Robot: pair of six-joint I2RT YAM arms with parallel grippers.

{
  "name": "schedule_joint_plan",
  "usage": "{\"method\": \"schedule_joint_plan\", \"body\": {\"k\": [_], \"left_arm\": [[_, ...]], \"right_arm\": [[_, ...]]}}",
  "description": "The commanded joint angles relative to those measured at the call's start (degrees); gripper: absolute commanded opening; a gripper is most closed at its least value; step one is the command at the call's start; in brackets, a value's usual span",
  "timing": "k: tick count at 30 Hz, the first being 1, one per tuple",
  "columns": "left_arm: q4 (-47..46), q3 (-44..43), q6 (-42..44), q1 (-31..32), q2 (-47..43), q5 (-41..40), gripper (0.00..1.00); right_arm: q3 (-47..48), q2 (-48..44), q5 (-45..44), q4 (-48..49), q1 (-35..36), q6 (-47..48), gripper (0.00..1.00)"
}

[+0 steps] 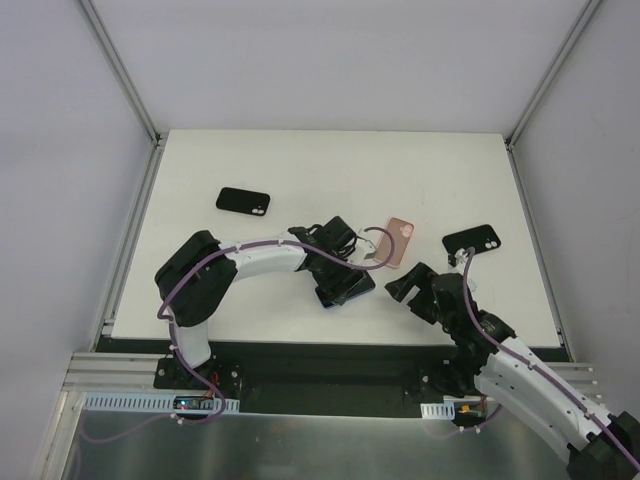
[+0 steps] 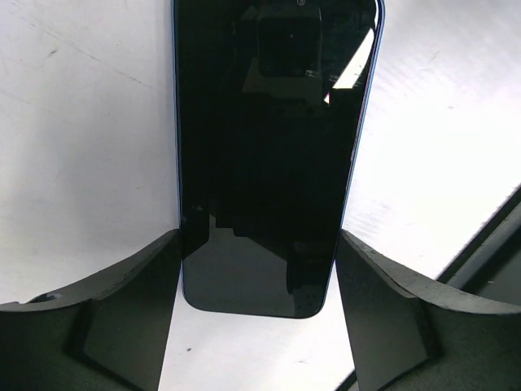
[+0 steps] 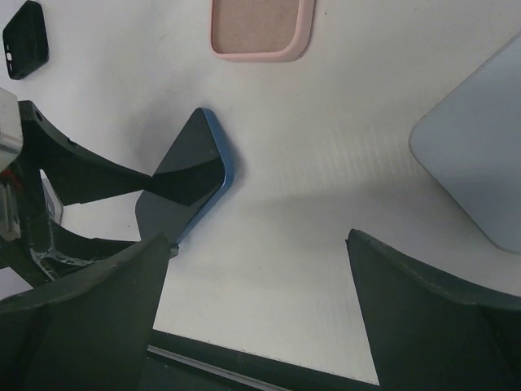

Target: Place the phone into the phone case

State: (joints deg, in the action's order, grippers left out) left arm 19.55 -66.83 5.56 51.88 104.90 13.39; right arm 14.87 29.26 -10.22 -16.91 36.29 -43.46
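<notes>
A phone (image 2: 269,147) with a black screen and blue edges lies screen up on the white table, near the middle. My left gripper (image 2: 257,236) straddles its lower end, and each finger touches one long edge. From the right wrist the same phone (image 3: 191,167) shows between those dark fingers. The pink phone case (image 1: 400,240) lies open side up just beyond it, also seen as the pink phone case (image 3: 260,28) from the right wrist. My right gripper (image 3: 256,236) hangs open over bare table to the right of the phone, with nothing between its fingers.
One black case (image 1: 243,201) lies at the back left and another black case (image 1: 472,238) at the right. A pale blue flat thing with a rounded corner (image 3: 480,163) lies right of my right gripper. The table's near edge (image 3: 269,362) is close below it.
</notes>
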Motion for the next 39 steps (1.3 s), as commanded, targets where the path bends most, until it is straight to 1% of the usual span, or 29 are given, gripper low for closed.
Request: {"method": "schedule_joint_plan", "body": {"k": [1, 2, 3, 5, 6, 8, 12, 15, 19, 23, 28, 31, 33, 34, 36, 37, 38, 39], "left_arm": [[1.2, -0.4, -5.5, -1.9, 0.3, 9.0, 0.59], [0.5, -0.3, -7.6, -2.1, 0.0, 9.6, 0.59], [0.2, -0.3, -8.0, -2.3, -0.2, 10.2, 0.59], [-0.4, -0.2, -9.0, -2.3, -0.9, 11.8, 0.59], [-0.6, -0.2, -9.3, -2.6, -1.0, 12.2, 0.59], [-0.8, -0.3, -10.4, -2.8, -1.1, 13.5, 0.59], [-1.3, -0.4, -11.3, -3.2, -0.8, 14.2, 0.59], [-1.4, -0.4, -12.1, -3.2, -0.7, 14.3, 0.59], [-2.1, -0.1, -13.6, -3.3, -0.8, 15.0, 0.59], [-3.0, 0.2, -14.6, -3.3, -1.1, 15.7, 0.58], [-4.2, 1.0, -15.5, -3.3, -1.3, 17.0, 0.58], [-5.3, 1.7, -16.6, -3.2, -1.5, 16.8, 0.57], [-6.3, 1.9, -17.9, -3.3, -1.5, 16.5, 0.57], [-6.6, 1.9, -18.4, -3.3, -1.6, 16.5, 0.57], [-7.3, 1.7, -19.5, -3.3, -1.7, 16.7, 0.64], [-7.4, 1.6, -19.6, -3.4, -2.0, 16.4, 0.69], [-7.6, 1.5, -19.5, -3.3, -2.3, 16.2, 0.76], [-7.9, 1.6, -19.4, -3.3, -3.4, 15.7, 0.8]], "right_arm": [[-2.7, 4.6, 3.2, 9.5, -0.2, -5.0, 0.91], [-4.0, 6.8, 4.5, 12.9, 0.0, -5.9, 0.89], [-4.4, 8.0, 5.1, 14.7, 0.0, -6.6, 0.85], [-4.8, 11.6, 6.3, 18.5, 0.0, -8.0, 0.8], [-4.5, 12.7, 6.6, 19.5, 0.3, -8.1, 0.76], [-3.8, 15.1, 6.4, 21.9, 1.2, -8.6, 0.71], [-3.2, 17.7, 3.6, 24.5, 4.0, -10.9, 0.69], [-1.6, 20.5, 1.6, 24.0, 6.3, -14.1, 0.67], [0.1, 26.9, 1.6, 22.6, 8.0, -19.5, 0.6], [-0.1, 32.2, 1.6, 27.3, 10.6, -24.3, 0.56], [1.3, 38.9, 3.0, 32.6, 11.8, -25.8, 0.52], [1.4, 40.5, 2.8, 34.2, 12.8, -26.7, 0.45], [1.0, 40.6, 2.1, 34.9, 13.3, -26.9, 0.38], [0.8, 40.4, 1.9, 35.6, 13.5, -27.4, 0.31], [-0.1, 38.6, 0.6, 36.1, 13.6, -27.3, 0.24], [-0.4, 37.8, -0.1, 36.0, 13.7, -26.8, 0.18], [-0.5, 36.8, -0.6, 35.5, 13.7, -25.4, 0.15], [-0.2, 34.8, -2.1, 34.5, 13.7, -24.3, 0.12]]}}
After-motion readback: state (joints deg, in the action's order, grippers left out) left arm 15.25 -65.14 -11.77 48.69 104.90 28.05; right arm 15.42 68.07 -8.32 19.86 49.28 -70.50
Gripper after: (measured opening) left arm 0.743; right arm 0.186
